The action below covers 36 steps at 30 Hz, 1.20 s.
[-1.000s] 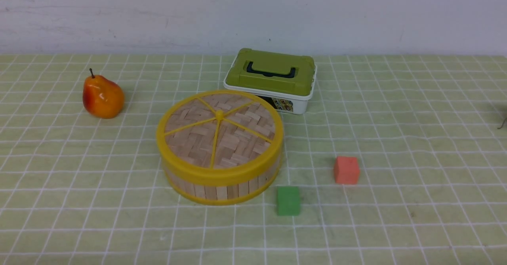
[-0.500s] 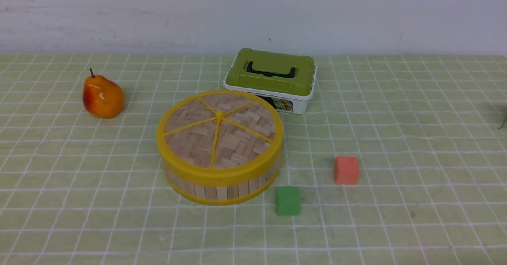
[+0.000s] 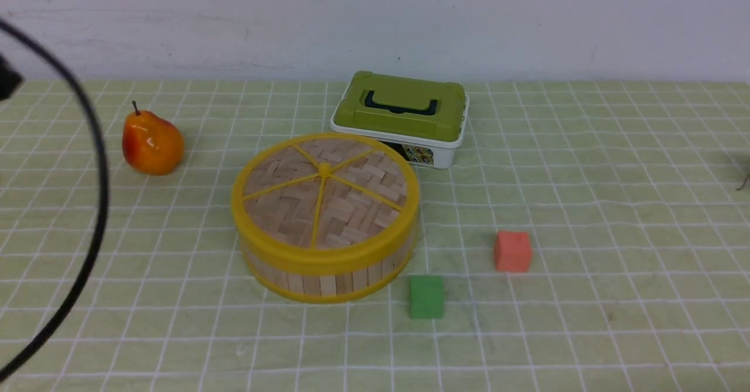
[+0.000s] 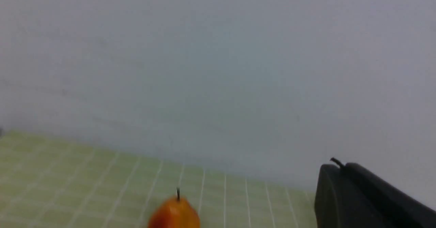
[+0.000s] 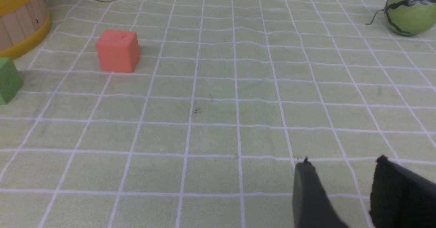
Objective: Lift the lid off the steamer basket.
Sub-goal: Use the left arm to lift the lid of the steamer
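Observation:
The lid (image 3: 325,196), woven light wood with a yellow rim and spokes, sits flat on the steamer basket (image 3: 328,283) at the table's middle. A piece of the basket's slatted wall (image 5: 17,20) also shows in the right wrist view. My left gripper (image 4: 337,166) is raised and faces the back wall, its fingers pressed together and empty. In the front view only its black cable (image 3: 96,204) and a bit of the arm show at the far left. My right gripper (image 5: 344,163) is open and empty, low over the cloth, well right of the basket.
An orange pear (image 3: 151,143) stands left of the basket and shows in the left wrist view (image 4: 174,214). A white box with a green lid (image 3: 401,116) is behind the basket. A red cube (image 3: 512,251) and a green cube (image 3: 426,297) lie to its right. A striped green ball (image 5: 410,8) is far right.
My left arm's black cable and a bit of the arm have come into the front view at the far left. The lid, basket and other objects have not moved.

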### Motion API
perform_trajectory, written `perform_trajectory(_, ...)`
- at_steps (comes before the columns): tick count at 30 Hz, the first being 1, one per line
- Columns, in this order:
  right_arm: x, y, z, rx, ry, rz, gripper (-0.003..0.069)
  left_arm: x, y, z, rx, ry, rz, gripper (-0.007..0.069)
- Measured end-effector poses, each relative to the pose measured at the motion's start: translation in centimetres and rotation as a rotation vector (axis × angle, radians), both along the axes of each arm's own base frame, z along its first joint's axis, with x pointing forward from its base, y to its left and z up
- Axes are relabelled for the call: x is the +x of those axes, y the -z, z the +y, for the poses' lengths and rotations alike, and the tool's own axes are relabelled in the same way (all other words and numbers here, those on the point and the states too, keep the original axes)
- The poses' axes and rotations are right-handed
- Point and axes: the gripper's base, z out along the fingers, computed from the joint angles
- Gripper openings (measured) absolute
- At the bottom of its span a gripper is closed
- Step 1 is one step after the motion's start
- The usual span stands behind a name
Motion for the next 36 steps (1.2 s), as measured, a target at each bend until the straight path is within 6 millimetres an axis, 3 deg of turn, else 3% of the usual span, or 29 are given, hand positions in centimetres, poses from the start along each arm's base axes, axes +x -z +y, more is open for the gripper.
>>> perform_trajectory(3, 0.0, 0.0, 0.0, 0.000, 0.000, 0.000, 0.0241, 3.3, 0.0, -1.3, -0.018, 0.116, 0.291, -0.0013)
perform_trajectory(7, 0.0, 0.0, 0.0, 0.000, 0.000, 0.000, 0.0241, 6.5, -1.1, -2.3, -0.021, 0.213, 0.500, -0.0013)
perform_trajectory(9, 0.0, 0.0, 0.0, 0.000, 0.000, 0.000, 0.0241, 8.2, -2.0, -2.9, -0.036, 0.260, 0.571, -0.0013)
perform_trajectory(14, 0.0, 0.0, 0.0, 0.000, 0.000, 0.000, 0.0241, 10.4, -3.0, -4.5, -0.087, 0.372, 0.690, -0.0013)
perform_trajectory(18, 0.0, 0.0, 0.0, 0.000, 0.000, 0.000, 0.0241, 11.5, -2.5, -7.0, -0.050, 0.453, 0.746, -0.0013)
perform_trajectory(25, 0.0, 0.0, 0.0, 0.000, 0.000, 0.000, 0.0241, 12.6, 0.2, -12.2, 0.150, 0.539, 0.858, -0.0013)
perform_trajectory(36, 0.0, 0.0, 0.0, 0.000, 0.000, 0.000, 0.0241, 15.3, 1.8, -15.9, 0.344, 0.474, 0.941, -0.0013)
